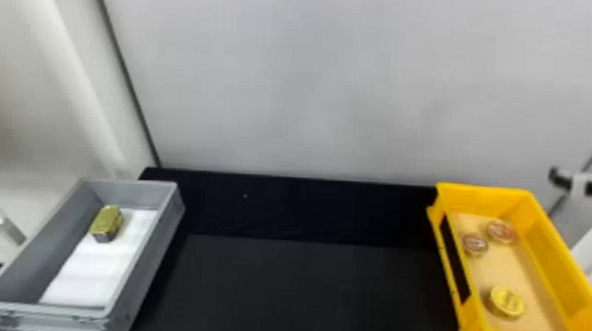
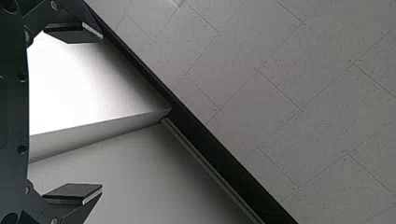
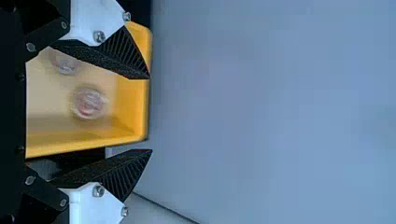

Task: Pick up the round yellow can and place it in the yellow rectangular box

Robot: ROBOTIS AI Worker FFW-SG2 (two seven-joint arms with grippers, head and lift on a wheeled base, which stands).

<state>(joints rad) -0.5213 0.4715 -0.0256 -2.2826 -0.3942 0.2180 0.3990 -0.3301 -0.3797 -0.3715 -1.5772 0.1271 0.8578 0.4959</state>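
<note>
1. The left gripper (image 2: 102,112) is wide, in its wrist view.
2. The grey box (image 1: 148,261) contains one golden block (image 1: 106,223).
3. The yellow rectangular box (image 1: 562,252) contains the round yellow can (image 1: 506,302), at its near end.
4. The right gripper (image 1: 579,181), at the right edge, has fingers (image 3: 123,53) well apart.
</note>
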